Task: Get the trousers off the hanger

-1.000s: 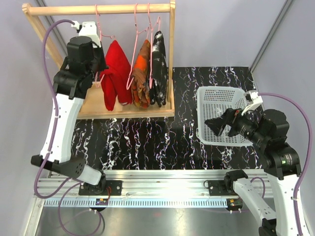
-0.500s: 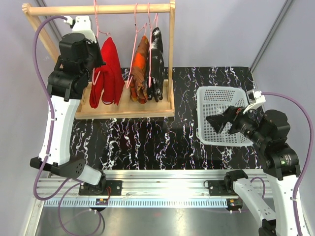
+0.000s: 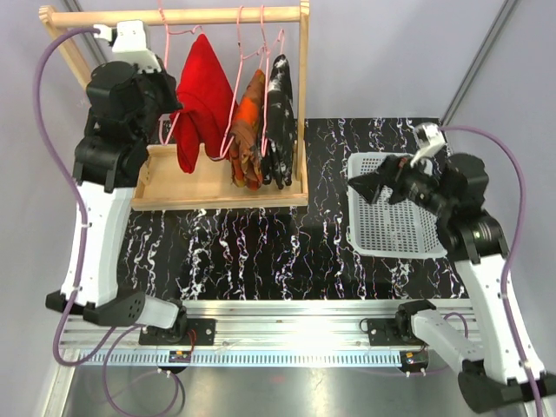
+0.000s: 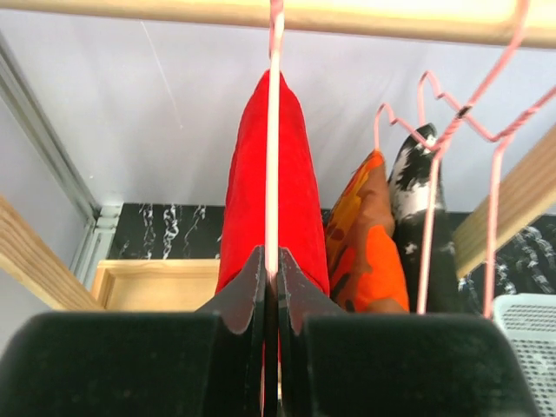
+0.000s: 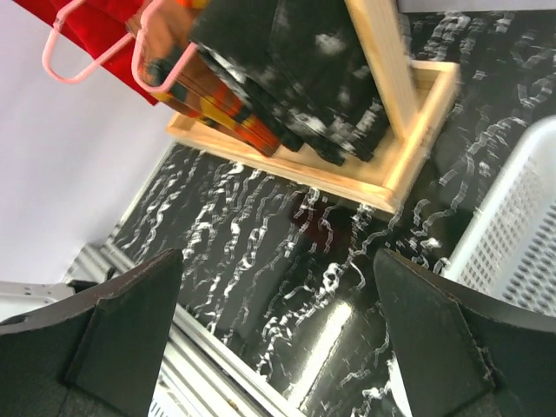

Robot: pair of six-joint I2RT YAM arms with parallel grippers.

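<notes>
Pinched the hanger (image 4: 274,130) with the left hand (image 4: 271,265) at ten o'clock, likely steadying the red trousers (image 4: 300,191); held the right hand (image 3: 375,181) spread, three o'clock, above the basket (image 3: 354,228).

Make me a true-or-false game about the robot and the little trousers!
1. The left gripper is shut on a pink hanger. True.
2. The right gripper is shut. False: it is wide open.
3. The red trousers hang leftmost. True.
4. Trousers lie in the basket. False: all three hang from the rail.
</notes>
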